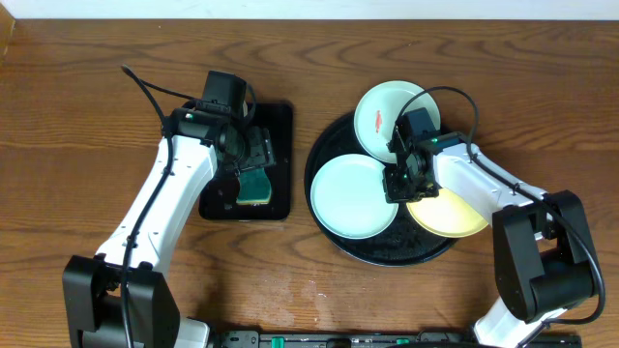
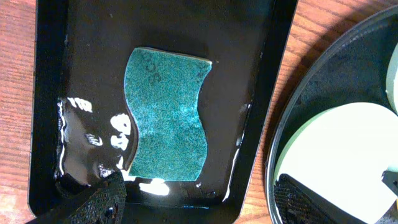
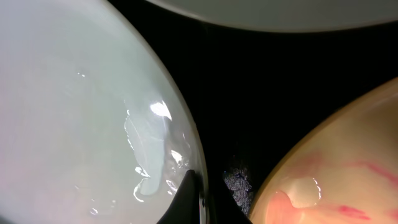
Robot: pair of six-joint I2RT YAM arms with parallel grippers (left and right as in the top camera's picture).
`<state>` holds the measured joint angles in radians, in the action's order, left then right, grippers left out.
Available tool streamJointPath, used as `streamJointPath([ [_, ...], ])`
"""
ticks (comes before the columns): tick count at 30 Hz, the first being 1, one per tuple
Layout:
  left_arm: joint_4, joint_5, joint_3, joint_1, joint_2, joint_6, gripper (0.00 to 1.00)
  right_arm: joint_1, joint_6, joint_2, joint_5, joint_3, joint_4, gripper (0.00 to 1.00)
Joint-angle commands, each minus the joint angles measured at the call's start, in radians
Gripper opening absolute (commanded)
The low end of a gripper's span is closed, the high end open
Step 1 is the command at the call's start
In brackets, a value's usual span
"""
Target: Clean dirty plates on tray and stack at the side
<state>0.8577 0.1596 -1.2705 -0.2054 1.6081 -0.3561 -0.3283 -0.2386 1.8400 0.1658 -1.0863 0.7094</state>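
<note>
Three plates lie in the round black tray [image 1: 387, 248]. A mint plate with a red smear [image 1: 390, 114] is at the back, a second mint plate [image 1: 352, 196] lies at the left, and a yellow plate [image 1: 453, 215] at the right. My right gripper [image 1: 398, 184] is shut on the right rim of the left mint plate [image 3: 74, 106], which looks wet. One fingertip [image 3: 188, 194] lies on top of that rim. The yellow plate [image 3: 336, 174] carries a pink-red smear. My left gripper [image 2: 205, 205] hangs open over a rectangular tray, above a green sponge [image 2: 168, 118].
The small rectangular black tray [image 1: 280, 121] holding the sponge [image 1: 256, 184] sits left of the round tray and has water pooled in it [image 2: 81, 143]. Bare wood tabletop surrounds both trays. The round tray's rim [image 2: 280, 124] lies close beside my left gripper's right finger [image 2: 311, 202].
</note>
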Motion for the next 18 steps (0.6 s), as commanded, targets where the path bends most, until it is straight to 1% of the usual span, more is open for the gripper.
streamJointPath([
  [1, 0.014, 0.013, -0.026, 0.004, -0.023, 0.029, 0.77, -0.009, 0.008, -0.005, -0.051, -0.007, -0.01, 0.01],
  [8, 0.068, 0.013, -0.026, 0.004, -0.114, 0.045, 0.77, -0.012, 0.046, -0.209, -0.225, -0.034, -0.011, 0.01],
  [10, 0.093, 0.013, -0.026, 0.004, -0.15, 0.045, 0.8, -0.014, 0.085, -0.272, -0.229, -0.04, -0.03, 0.01],
  [13, 0.13, 0.013, -0.026, 0.004, -0.203, 0.045, 0.82, -0.014, 0.105, -0.332, -0.226, -0.056, -0.056, 0.01],
  [18, 0.149, 0.013, -0.026, 0.004, -0.317, 0.045, 0.83, -0.027, 0.124, -0.341, -0.179, -0.114, -0.125, 0.01],
])
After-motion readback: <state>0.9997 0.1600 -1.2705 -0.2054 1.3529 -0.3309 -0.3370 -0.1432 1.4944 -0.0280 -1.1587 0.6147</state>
